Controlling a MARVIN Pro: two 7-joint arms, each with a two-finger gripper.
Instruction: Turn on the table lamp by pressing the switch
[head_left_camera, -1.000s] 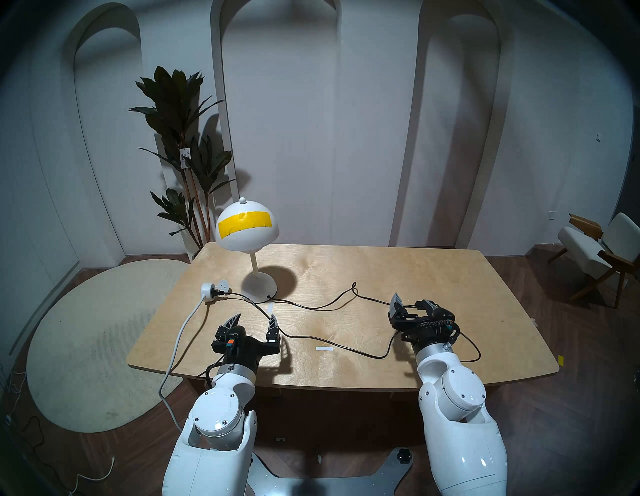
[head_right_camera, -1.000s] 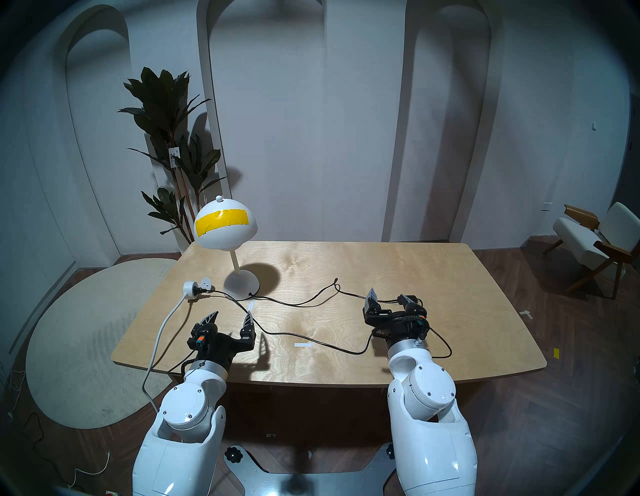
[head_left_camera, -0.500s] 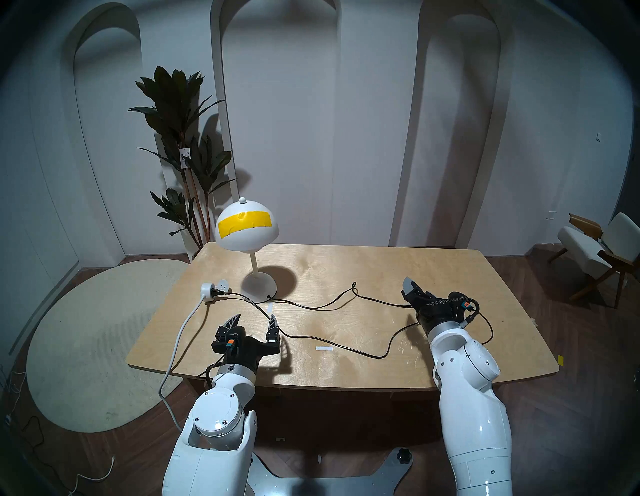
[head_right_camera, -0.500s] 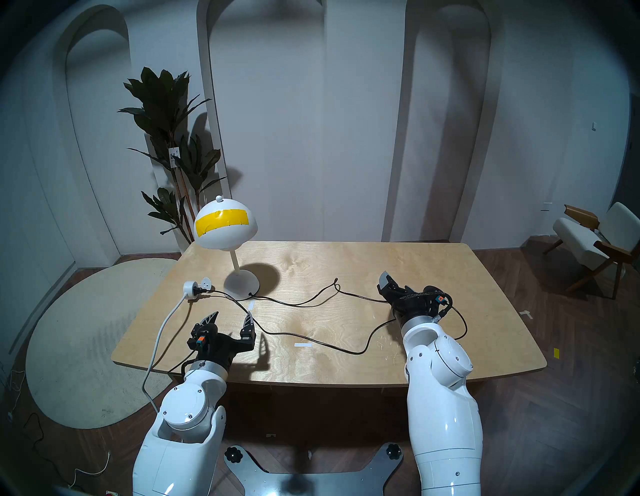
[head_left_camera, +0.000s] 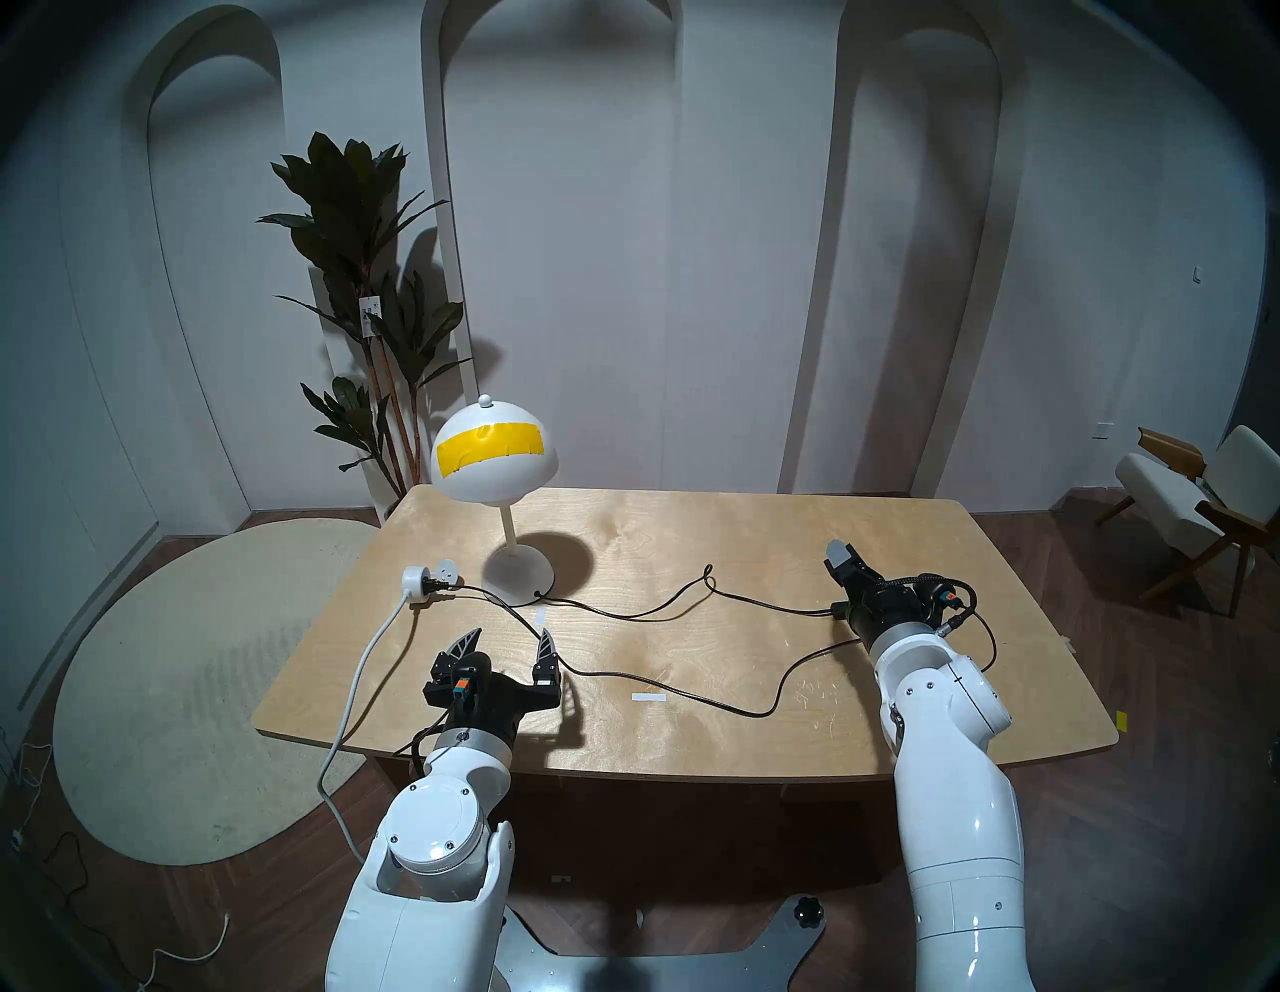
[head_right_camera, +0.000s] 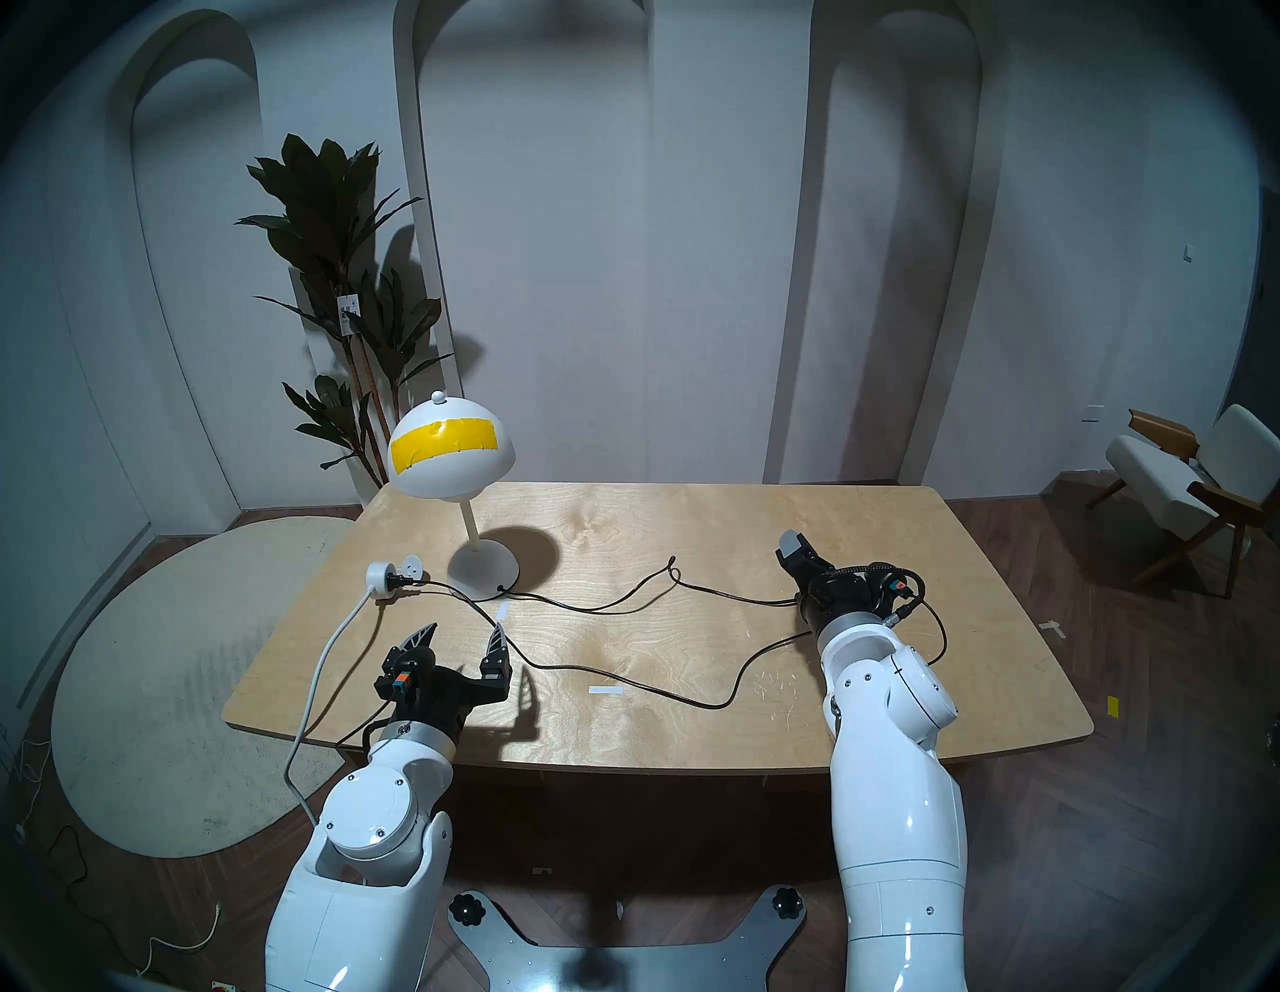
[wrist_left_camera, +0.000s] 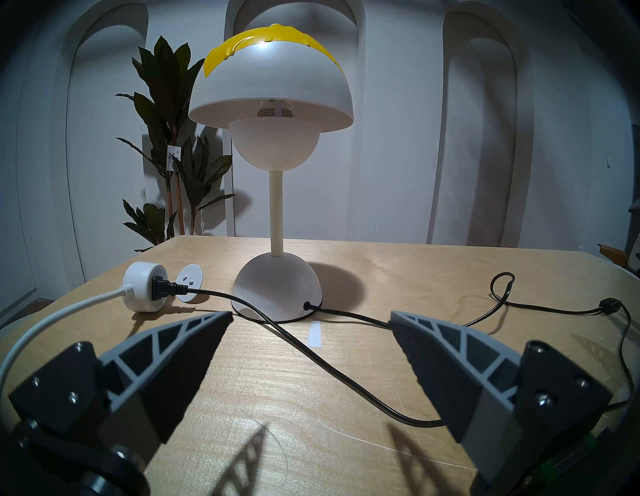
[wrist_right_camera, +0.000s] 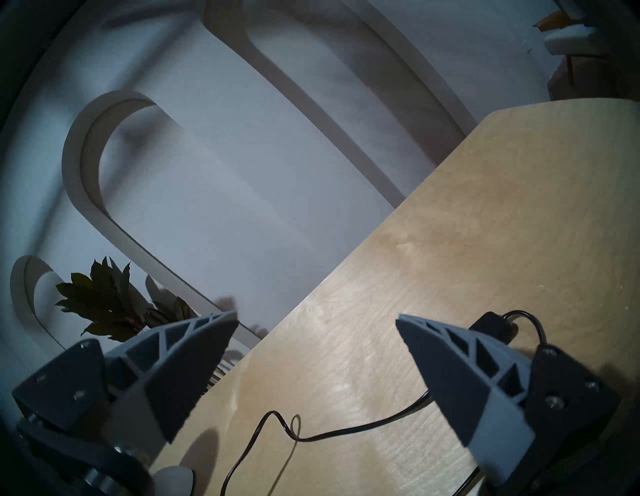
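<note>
The white table lamp (head_left_camera: 495, 457) stands unlit at the table's far left, with yellow tape on its dome shade; it also shows in the left wrist view (wrist_left_camera: 273, 86). Its black cord (head_left_camera: 623, 613) runs right to a small black inline switch (wrist_right_camera: 491, 324) lying on the table. My right gripper (head_left_camera: 841, 582) is open and empty, rolled on its side, with its lower finger well above the switch, which the head views mostly hide. My left gripper (head_left_camera: 509, 641) is open and empty, low over the cord, in front of the lamp's base (wrist_left_camera: 277, 291).
A round white power socket (head_left_camera: 415, 576) with the lamp's plug lies left of the base; its white cable (head_left_camera: 360, 679) hangs over the table's front edge, near the left corner. White tape marks (head_left_camera: 647, 697) are on the wooden table (head_left_camera: 762, 526). A plant (head_left_camera: 360, 277) and a chair (head_left_camera: 1191, 512) stand beyond.
My right arm has reached farther and to the right, and its wrist has rolled, turning the gripper on its side. The left arm, the lamp and the cord have not moved.
</note>
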